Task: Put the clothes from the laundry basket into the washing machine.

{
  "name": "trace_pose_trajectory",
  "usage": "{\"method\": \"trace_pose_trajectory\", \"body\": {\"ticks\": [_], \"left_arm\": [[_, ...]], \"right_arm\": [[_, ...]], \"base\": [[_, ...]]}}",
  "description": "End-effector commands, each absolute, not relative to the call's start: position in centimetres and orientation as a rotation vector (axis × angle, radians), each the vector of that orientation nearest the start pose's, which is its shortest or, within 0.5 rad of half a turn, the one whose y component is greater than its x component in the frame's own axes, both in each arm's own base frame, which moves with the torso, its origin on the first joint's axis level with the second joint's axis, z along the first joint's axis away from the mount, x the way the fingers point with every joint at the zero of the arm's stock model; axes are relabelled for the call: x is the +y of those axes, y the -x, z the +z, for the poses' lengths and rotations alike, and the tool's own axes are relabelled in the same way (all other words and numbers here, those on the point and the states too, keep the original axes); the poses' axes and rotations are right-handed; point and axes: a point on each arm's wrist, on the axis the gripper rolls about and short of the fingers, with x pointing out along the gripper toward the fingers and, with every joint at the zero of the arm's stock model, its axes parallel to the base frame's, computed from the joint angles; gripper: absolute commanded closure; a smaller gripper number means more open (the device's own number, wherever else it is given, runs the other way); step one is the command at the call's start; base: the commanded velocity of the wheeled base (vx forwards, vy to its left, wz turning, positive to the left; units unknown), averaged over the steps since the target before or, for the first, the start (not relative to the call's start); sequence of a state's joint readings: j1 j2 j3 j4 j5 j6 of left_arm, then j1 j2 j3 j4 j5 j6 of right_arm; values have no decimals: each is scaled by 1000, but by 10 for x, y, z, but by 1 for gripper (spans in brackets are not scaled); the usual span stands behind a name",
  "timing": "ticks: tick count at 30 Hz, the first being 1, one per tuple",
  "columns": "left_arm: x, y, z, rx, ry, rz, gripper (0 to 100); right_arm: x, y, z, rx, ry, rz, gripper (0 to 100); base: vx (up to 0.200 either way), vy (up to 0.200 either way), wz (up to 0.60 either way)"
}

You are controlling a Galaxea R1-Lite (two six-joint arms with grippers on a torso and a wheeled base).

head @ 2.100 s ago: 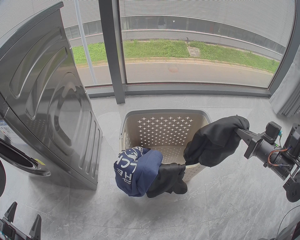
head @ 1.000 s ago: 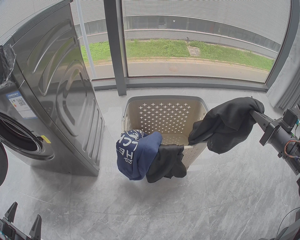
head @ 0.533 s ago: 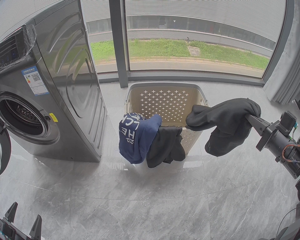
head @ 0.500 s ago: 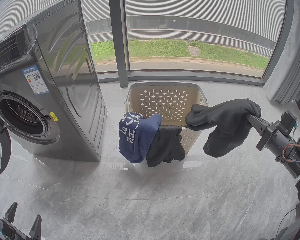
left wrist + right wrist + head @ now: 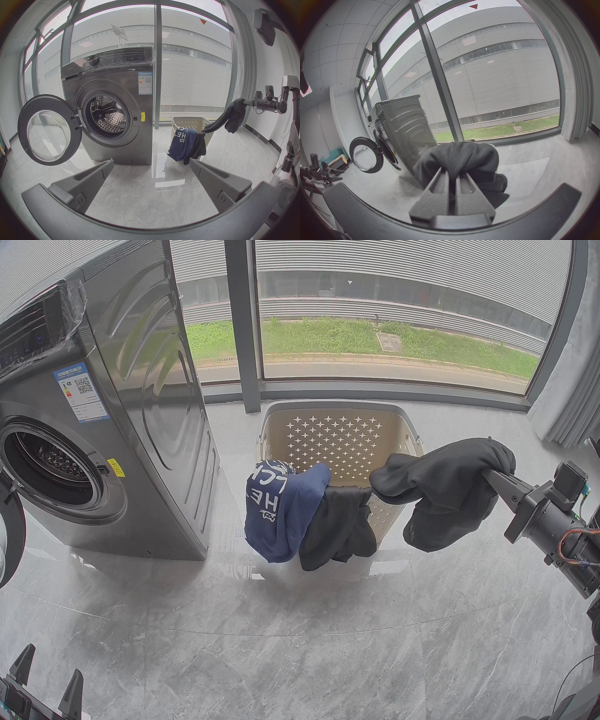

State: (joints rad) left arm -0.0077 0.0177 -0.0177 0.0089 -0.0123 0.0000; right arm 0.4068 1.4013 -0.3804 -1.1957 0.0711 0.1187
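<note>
Head view, clock positions taken from the centre of that view.

1. Right tool (image 5: pixel 490 480) (image 5: pixel 453 176) (image 5: pixel 250 102): at 3 o'clock, held above the floor (image 5: pixel 312 640). Its jaws are clamped together on a fold of the black garment (image 5: pixel 450 490) (image 5: pixel 459 159) (image 5: pixel 232 114).
2. Black garment: bunched over the tool tip. One part hangs free in the air beside the basket. Another part stretches toward 9 o'clock and reaches the near right corner of the laundry basket (image 5: pixel 340 412) (image 5: pixel 187 118). Whether it rests on the rim there cannot be told.
3. Laundry basket: at 12 o'clock, standing on the floor in front of the window (image 5: pixel 375 315).
4. Navy garment (image 5: pixel 281 509) (image 5: pixel 182 145): draped over the near rim of the basket, hanging down its outside.
5. Dark garment (image 5: pixel 337 527) (image 5: pixel 200 147): also draped over the near rim, touching the navy garment on its 3 o'clock side.
6. Washing machine (image 5: pixel 150 396) (image 5: pixel 118 103): at 9 to 10 o'clock, just beside the basket. Its door (image 5: pixel 47 129) is swung fully open, and the drum (image 5: pixel 53 468) (image 5: pixel 107 117) is exposed.
7. Left tool (image 5: pixel 49 672) (image 5: pixel 150 164): at 7 o'clock, low, at the edge of the view. Its jaws stand wide apart with nothing between them. It is well apart from both basket and machine.
</note>
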Motion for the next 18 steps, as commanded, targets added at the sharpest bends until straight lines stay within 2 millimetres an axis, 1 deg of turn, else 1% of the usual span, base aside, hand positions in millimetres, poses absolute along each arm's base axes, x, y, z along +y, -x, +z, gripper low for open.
{"method": "trace_pose_trajectory", "body": {"ticks": [1, 6, 18], "left_arm": [[0, 23, 76, 12, 0, -20, 0], [0, 23, 76, 12, 0, -20, 0], [0, 23, 76, 12, 0, -20, 0]], "right_arm": [[84, -188, 202, -139, -146, 490, 100], [87, -185, 197, -114, -146, 511, 100], [91, -185, 199, -121, -152, 530, 100]], "base": [[0, 200, 0], [0, 200, 0], [0, 200, 0]]}}
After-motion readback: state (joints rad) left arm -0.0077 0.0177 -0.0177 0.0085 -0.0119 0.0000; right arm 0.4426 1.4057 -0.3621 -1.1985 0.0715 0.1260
